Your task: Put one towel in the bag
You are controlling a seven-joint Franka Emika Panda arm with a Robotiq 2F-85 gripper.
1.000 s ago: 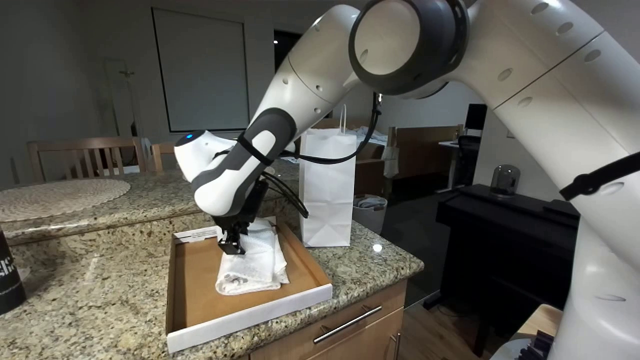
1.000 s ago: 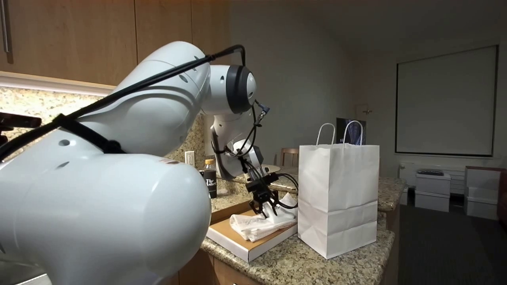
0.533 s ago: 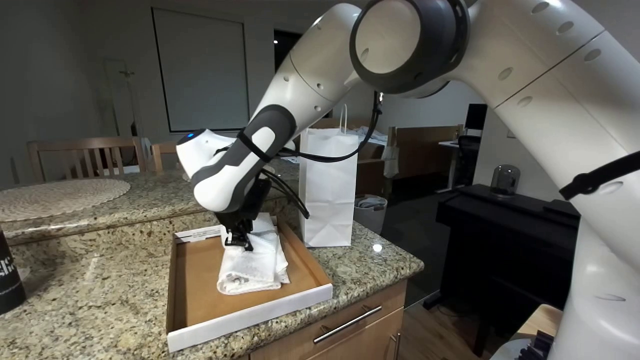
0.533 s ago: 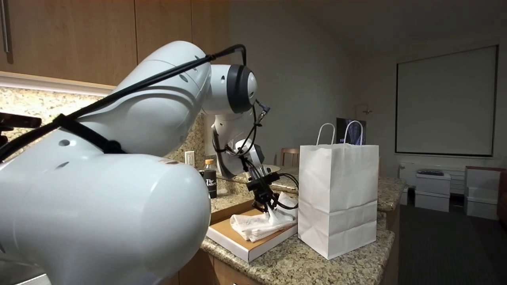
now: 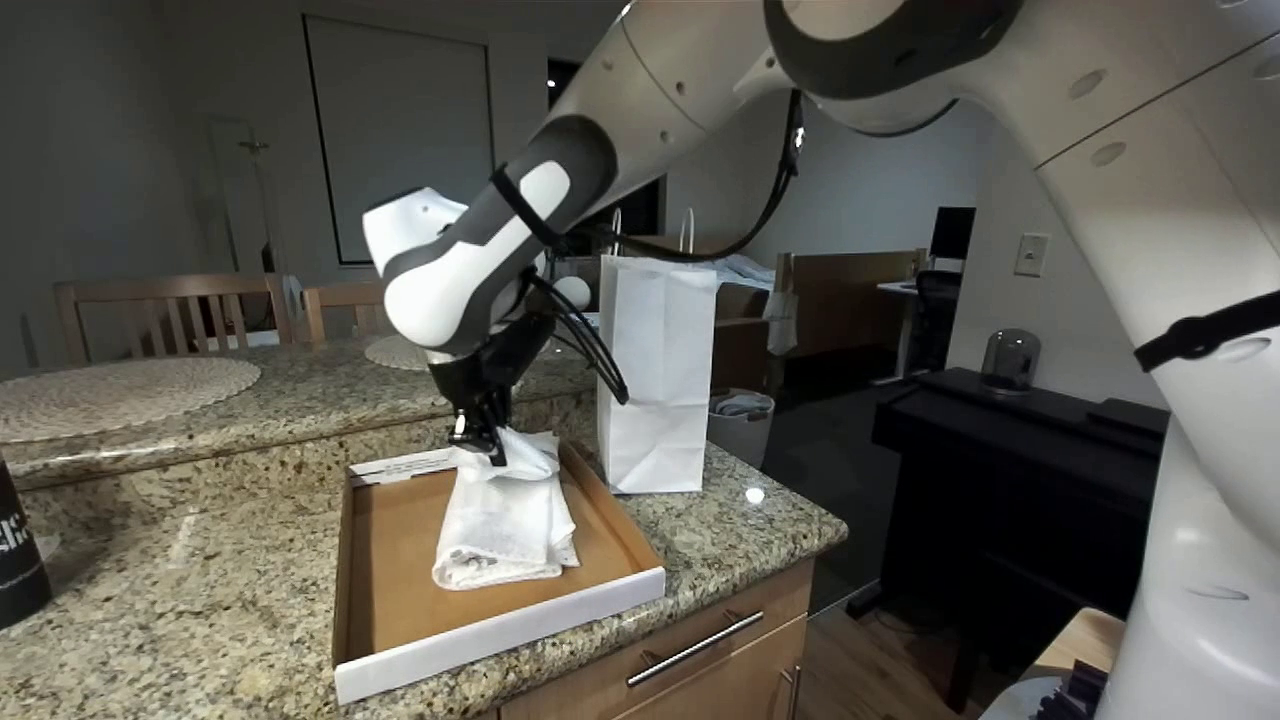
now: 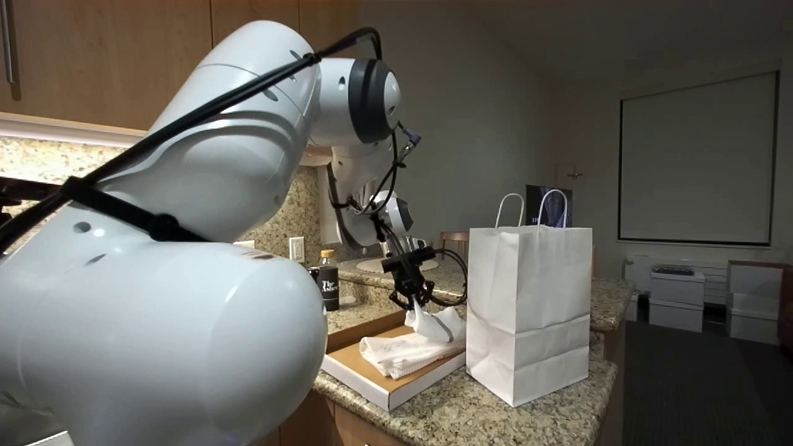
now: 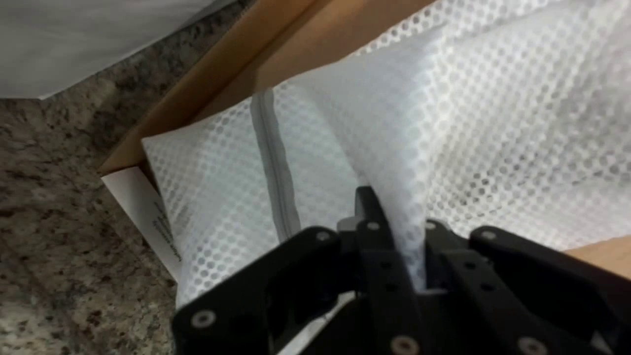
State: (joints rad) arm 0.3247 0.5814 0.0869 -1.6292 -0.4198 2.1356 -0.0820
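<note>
"Above the brown cardboard tray [image 5: 395, 560], how does the Robotiq gripper [image 7: 406, 236] stand?"

"Nearly closed, its fingers [image 7: 370, 213] pinching a raised fold of white mesh towel [image 6: 429, 325]."

"And the rest of that towel?"

"It hangs down into the tray, against more folded white cloth [image 6: 393, 356]; where one piece ends, I can't tell."

"The white paper bag [image 6: 530, 310]?"

"Upright on the granite countertop [image 5: 200, 600], just beside the tray and near the raised fold."

Tray [image 5: 500, 634], bag [image 6: 530, 313], bottle [image 6: 328, 288] on counter [image 5: 200, 600]
</note>
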